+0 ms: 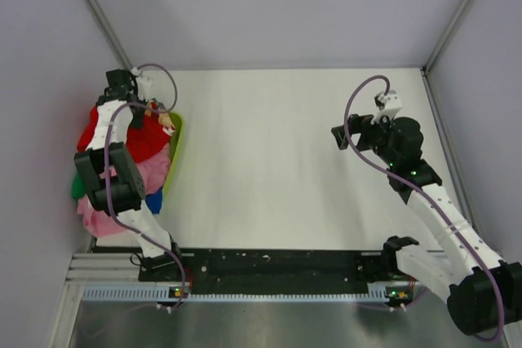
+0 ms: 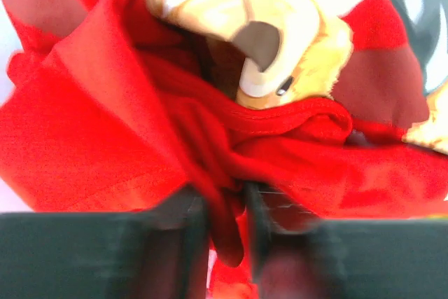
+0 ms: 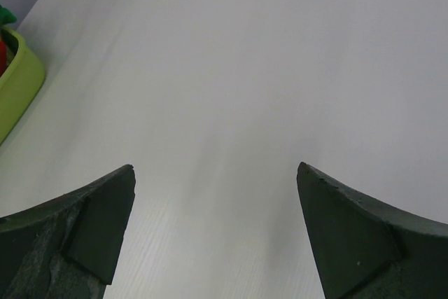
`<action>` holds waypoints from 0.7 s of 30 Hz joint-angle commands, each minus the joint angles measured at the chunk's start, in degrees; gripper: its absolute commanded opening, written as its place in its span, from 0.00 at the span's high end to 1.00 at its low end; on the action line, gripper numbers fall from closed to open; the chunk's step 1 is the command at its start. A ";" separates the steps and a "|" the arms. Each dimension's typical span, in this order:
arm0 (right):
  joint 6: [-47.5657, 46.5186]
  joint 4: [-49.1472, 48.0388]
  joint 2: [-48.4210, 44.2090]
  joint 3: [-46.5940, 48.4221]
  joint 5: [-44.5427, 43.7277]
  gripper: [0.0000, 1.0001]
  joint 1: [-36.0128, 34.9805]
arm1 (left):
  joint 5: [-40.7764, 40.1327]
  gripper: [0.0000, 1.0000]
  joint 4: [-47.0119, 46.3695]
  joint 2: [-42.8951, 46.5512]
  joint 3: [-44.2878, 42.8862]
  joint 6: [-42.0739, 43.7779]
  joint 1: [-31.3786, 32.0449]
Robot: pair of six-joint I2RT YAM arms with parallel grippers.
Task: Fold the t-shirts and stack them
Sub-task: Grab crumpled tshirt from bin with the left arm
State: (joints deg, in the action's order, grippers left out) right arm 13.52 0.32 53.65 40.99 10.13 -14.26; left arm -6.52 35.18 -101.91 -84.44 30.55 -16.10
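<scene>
Fabric of the red t-shirt [image 2: 105, 124] fills the left wrist view, bunched in loose folds, with its teddy-bear print [image 2: 280, 40] crumpled at the top of the frame. The left gripper [image 2: 222, 243] is clamped on a hanging fold of this red cloth. Its two fingers [image 2: 178, 250] stand close together at the bottom edge, with the fold pinched in the narrow gap between them. Both fingers are blurred in this view.

In the top external view, the left arm [image 1: 114, 177] reaches forward over the lime-green basket [image 1: 176, 148], which sits at the left edge of the white table [image 1: 277, 169]. The red t-shirt lies on top of the heap in the basket. A pink t-shirt [image 1: 151, 173] lies beside it on the side nearer the arm bases. A green t-shirt [image 1: 77, 187] shows at the far-left edge of the heap. A small patch of a blue t-shirt [image 1: 155, 199] shows just beside the pink one. All four shirts are crumpled.

The right gripper [image 3: 217, 236] is released. Its fingers [image 3: 98, 229] stand wide apart, and only bare table surface shows between them. The right arm [image 1: 432, 201] stands at the right side of the table, well apart from the basket, with its gripper pointing left. The basket rim appears at the left edge of the right wrist view.
</scene>
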 commanded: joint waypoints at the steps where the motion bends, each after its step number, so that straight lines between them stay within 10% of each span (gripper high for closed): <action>1: -0.95 1.79 -0.82 3.04 1.56 0.04 -1.12 | 0.03 1.00 1.12 0.04 -6.17 -3.03 -0.51; 10: -1.47 2.58 -0.56 4.36 3.75 0.05 -2.26 | 2.65 1.00 0.76 21.46 -6.07 -3.39 0.01; 17: 0.27 3.02 -0.30 6.46 8.58 0.05 -2.79 | 24.23 1.00 2.69 37.21 -13.54 -6.63 0.80; 21: 4.22 6.70 0.75 12.17 11.75 0.04 -2.79 | 31.07 1.00 6.74 34.24 -17.69 -9.02 15.13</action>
State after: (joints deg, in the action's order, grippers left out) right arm 14.26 5.91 53.87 45.80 17.50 -16.25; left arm 13.37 39.94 -64.93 -100.07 24.58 -13.98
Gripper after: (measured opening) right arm 0.956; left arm 0.035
